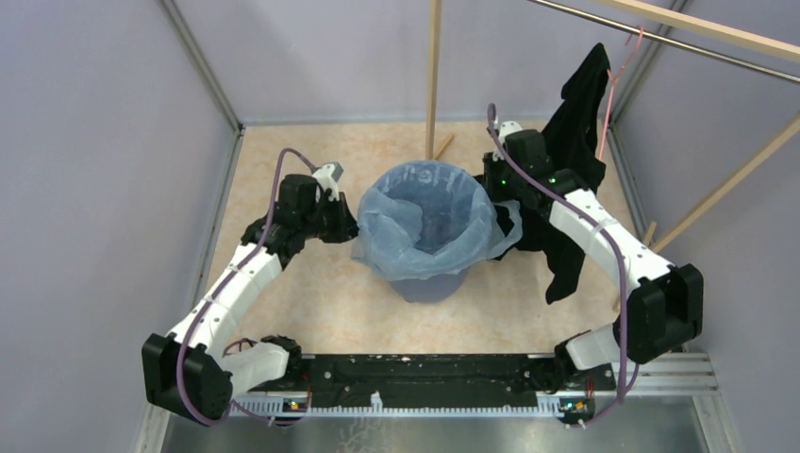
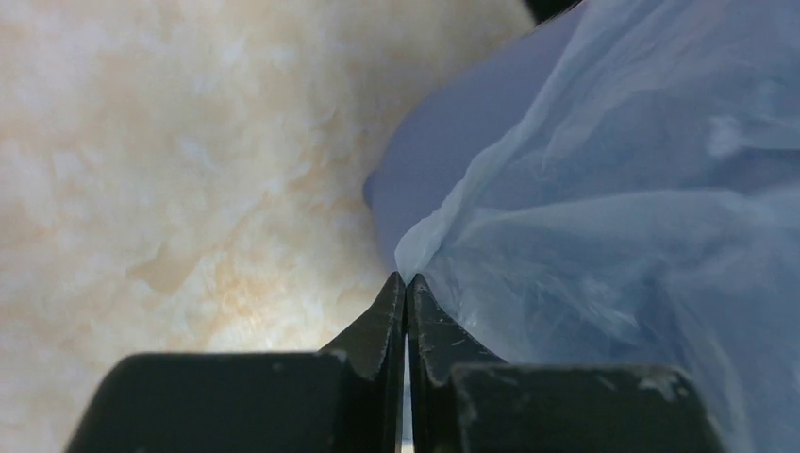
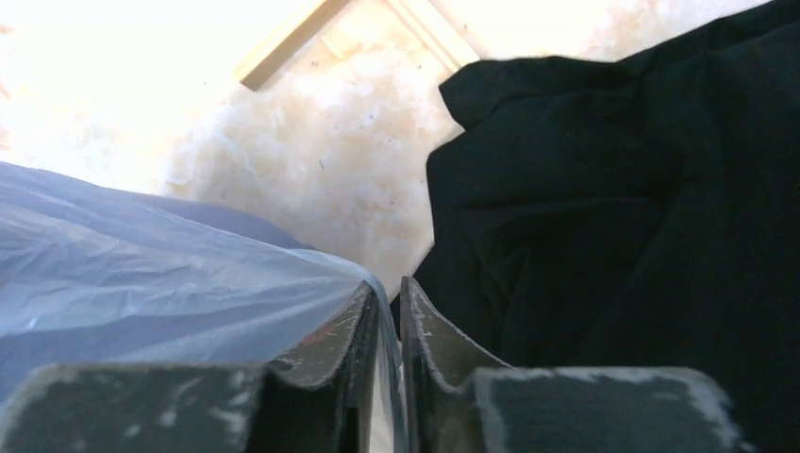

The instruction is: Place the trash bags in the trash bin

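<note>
Where the bag (image 1: 425,222) lines the bin (image 1: 429,283) at mid-worktop (image 1: 311,311), its mouth spread over the rim, bare room lies left and in front. On the right a black garment (image 1: 575,132) hangs close behind the right arm (image 1: 604,236). The left fingers (image 2: 382,321) are pressed together on a fold of the bag's left edge, outside the rim. The right fingers (image 3: 344,330) pinch its right edge, with film caught between them and the garment just beside.
</note>
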You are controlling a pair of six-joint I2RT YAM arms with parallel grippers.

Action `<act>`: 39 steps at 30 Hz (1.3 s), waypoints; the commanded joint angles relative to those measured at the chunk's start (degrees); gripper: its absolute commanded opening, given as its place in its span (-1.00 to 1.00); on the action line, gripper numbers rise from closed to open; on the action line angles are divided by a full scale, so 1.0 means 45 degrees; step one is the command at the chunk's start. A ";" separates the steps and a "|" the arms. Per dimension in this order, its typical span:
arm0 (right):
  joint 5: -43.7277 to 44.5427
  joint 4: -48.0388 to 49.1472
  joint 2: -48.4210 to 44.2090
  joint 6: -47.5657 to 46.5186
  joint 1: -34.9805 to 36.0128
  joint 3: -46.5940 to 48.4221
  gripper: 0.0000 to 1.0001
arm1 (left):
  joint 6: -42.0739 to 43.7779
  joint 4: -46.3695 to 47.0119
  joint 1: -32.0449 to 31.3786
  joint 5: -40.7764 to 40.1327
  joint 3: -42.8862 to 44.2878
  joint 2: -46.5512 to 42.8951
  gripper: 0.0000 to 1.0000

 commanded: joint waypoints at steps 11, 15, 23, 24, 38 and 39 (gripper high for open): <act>0.1189 -0.2618 -0.4544 0.1055 -0.0067 -0.0117 0.33 | -0.0452 -0.1368 0.0132 -0.1110 0.0203 -0.1768 0.25; 0.0924 -0.1966 -0.5100 0.1490 -0.0067 -0.1556 0.46 | -0.0988 -0.1388 0.0132 -0.1005 -0.0688 -0.2518 0.40; 0.0564 0.0123 -0.5021 0.2559 -0.0067 -0.4557 -0.08 | -0.3025 0.0890 0.0132 0.1000 -0.4113 -0.3587 0.27; 0.0068 0.0522 -0.4946 0.2853 -0.0067 -0.4940 -0.16 | -0.3214 0.1391 0.0132 0.1381 -0.4537 -0.3538 0.16; -0.1302 0.3646 -0.2461 0.3649 -0.0064 -0.7009 -0.40 | -0.4650 0.6474 0.0103 0.3596 -0.7148 -0.0280 -0.78; -0.1371 0.3774 -0.2285 0.3633 -0.0062 -0.7014 -0.40 | -0.4669 0.6669 0.0096 0.3593 -0.7223 -0.0143 -0.78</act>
